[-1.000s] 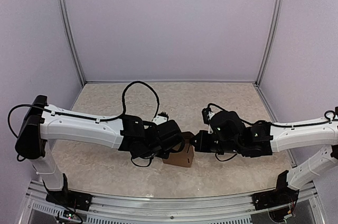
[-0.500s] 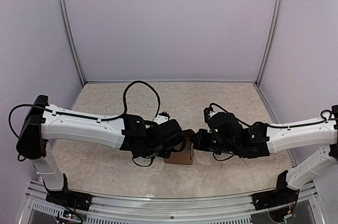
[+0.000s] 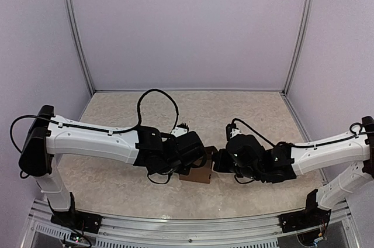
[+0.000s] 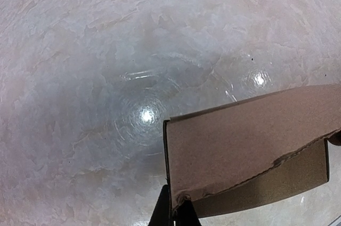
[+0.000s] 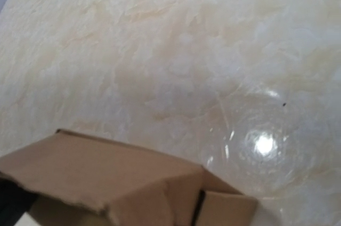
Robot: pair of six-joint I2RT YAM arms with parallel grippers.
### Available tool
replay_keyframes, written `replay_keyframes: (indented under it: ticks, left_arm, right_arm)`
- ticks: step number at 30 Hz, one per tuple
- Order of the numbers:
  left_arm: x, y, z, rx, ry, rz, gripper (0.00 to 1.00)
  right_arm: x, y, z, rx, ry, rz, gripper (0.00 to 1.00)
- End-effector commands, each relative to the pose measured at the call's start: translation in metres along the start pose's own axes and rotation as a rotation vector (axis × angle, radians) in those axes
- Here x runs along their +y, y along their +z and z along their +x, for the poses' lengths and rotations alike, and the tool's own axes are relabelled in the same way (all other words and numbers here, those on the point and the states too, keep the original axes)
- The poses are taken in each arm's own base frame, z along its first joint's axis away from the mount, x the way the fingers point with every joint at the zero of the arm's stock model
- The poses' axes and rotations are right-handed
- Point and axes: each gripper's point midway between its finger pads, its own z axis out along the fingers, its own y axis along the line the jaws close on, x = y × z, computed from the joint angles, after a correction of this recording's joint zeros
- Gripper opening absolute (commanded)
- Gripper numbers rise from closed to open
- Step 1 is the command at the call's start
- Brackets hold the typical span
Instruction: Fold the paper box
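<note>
The paper box (image 3: 198,174) is a small brown cardboard box at the table's middle, partly under both grippers. My left gripper (image 3: 194,158) reaches over it from the left. In the left wrist view its fingertips (image 4: 173,212) are pinched together on the edge of a box panel (image 4: 250,140). My right gripper (image 3: 218,159) is against the box's right side. The right wrist view shows the box (image 5: 106,178) close up, with a slit between two flaps, but only a dark edge of that gripper's own fingers, so its state is unclear.
The beige marbled tabletop (image 3: 193,110) is enclosed by lilac walls with metal posts (image 3: 77,31) at the back corners. An aluminium rail (image 3: 187,233) runs along the near edge by the arm bases.
My right arm has dipped slightly, its gripper still against the box's right side. My left gripper has kept its hold and has barely shifted.
</note>
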Motion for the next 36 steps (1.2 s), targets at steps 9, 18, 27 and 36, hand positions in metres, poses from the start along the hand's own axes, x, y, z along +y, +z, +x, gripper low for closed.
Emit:
replay_keyframes:
  ticks: [9,18,27,36]
  left_arm:
    - [0.001,0.007,0.018,0.083,0.026,-0.012,0.0]
    - [-0.002,0.006,0.022,0.086,0.041,-0.005,0.0]
    - [0.0,0.005,0.023,0.082,0.034,-0.009,0.0]
    - [0.001,0.004,0.023,0.081,0.035,-0.015,0.0]
  right_arm:
    - [-0.028,0.011,0.031,-0.037,-0.027,0.133,0.0]
    - [-0.038,0.014,0.05,-0.035,-0.084,0.22,0.0]
    - [-0.042,0.007,0.056,-0.04,-0.108,0.254,0.03]
    - [-0.026,-0.01,0.029,-0.1,-0.118,0.222,0.2]
